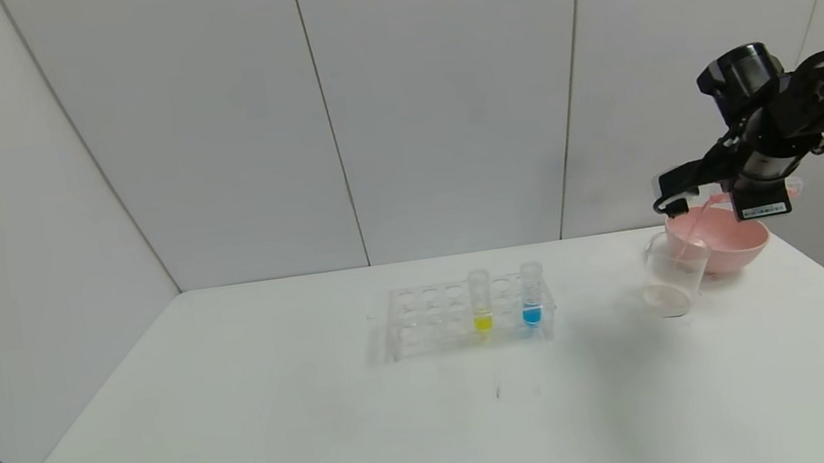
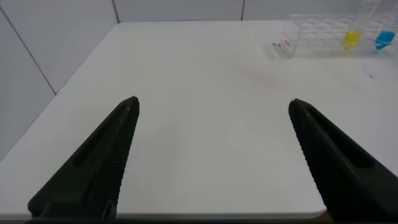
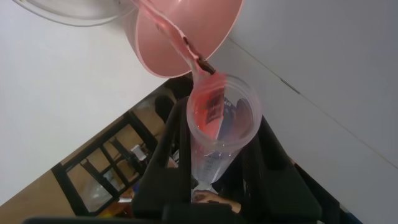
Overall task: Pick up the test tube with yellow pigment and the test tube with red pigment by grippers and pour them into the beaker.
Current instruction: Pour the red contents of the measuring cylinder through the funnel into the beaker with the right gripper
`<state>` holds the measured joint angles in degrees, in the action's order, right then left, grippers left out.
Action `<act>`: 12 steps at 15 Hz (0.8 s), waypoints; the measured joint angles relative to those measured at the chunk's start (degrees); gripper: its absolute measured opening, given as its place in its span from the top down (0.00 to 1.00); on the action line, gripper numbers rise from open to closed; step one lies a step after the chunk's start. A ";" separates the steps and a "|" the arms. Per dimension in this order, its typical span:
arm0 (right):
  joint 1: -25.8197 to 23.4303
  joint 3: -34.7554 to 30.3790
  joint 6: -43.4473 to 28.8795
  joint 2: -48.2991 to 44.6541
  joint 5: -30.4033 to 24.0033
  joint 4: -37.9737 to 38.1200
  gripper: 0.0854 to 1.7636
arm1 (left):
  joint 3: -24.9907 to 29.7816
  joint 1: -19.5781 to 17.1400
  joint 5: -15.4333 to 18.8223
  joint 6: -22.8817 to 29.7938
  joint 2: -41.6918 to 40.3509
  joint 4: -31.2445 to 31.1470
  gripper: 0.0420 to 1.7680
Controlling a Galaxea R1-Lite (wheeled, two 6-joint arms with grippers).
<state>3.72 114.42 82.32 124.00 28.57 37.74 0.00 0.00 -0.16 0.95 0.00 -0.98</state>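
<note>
The test tube with red pigment [image 3: 219, 134] is held clamped in the right gripper [image 1: 699, 200], tipped over the beaker [image 1: 673, 274] beside the pink bowl [image 1: 727, 240]; the test tube with yellow pigment [image 1: 480, 302] is seen racked, left gripper [image 2: 214, 109] jaws spread.

Bright, even light falls from overhead, washing the white worktop [image 1: 249, 440] nearly featureless. A soft, faint shadow lies near the clear tube rack [image 1: 462, 316] and spreads right toward the beaker [image 1: 673, 274]. The left wrist view is hazy, its far rack soft. In the right wrist view, the red-pigment tube [image 3: 221, 124] sits close, perhaps slightly blurred at its mouth.
</note>
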 joint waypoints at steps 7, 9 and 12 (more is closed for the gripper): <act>2.15 0.13 1.51 0.02 4.29 -0.27 0.74 | 0.00 0.00 0.02 0.00 0.00 0.00 0.03; 2.67 0.18 2.26 0.02 4.60 -0.27 0.74 | 0.00 0.00 0.02 0.00 0.00 0.00 0.03; 2.84 0.18 3.56 -0.07 4.78 -0.09 0.74 | 0.00 0.00 0.00 0.00 0.00 0.00 0.03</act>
<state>6.56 114.60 85.88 123.93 33.35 37.66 0.00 0.00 -0.16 0.95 0.00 -0.98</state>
